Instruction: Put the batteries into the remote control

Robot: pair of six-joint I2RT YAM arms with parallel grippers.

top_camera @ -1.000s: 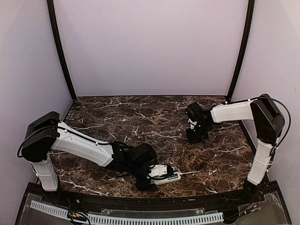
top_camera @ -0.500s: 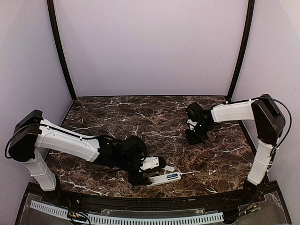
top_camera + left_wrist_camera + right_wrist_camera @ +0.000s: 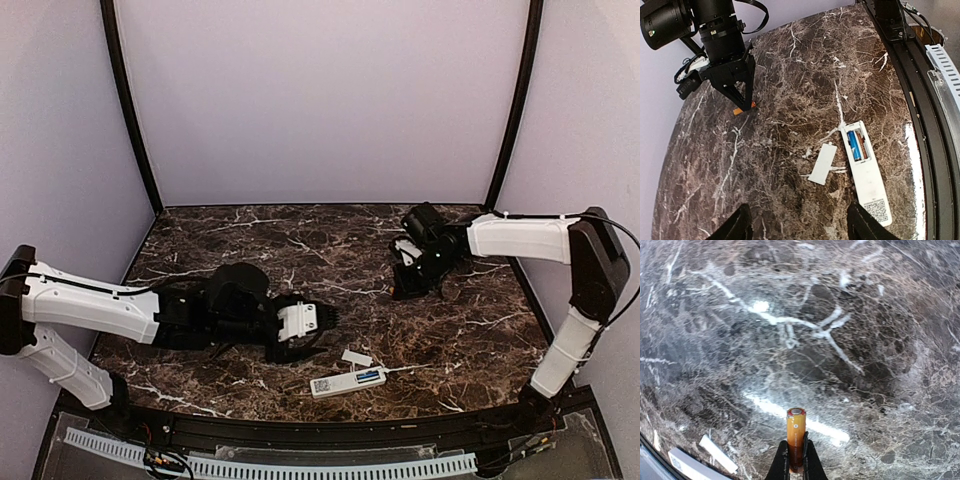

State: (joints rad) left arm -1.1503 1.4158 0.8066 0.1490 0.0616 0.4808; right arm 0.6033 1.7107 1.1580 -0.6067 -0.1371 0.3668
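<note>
Remote [image 3: 348, 381] lies back-up by the near table [image 3: 250, 240] edge, blue battery [image 3: 855, 145] in its recess, cover [image 3: 356, 357] just beside. Behind it, left arm [image 3: 100, 305] stretched low, left gripper [image 3: 310, 330] spread, empty. Farther right, right arm [image 3: 520, 238] bent down, right gripper [image 3: 742, 102] pinching orange battery [image 3: 795, 435] low over the table.

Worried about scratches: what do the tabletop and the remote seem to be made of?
Tabletop: polished dark marble or a marble-print laminate, it seems; white veins, glossy light reflections. Remote: probably matte white plastic; even colour, moulded battery recess.
</note>
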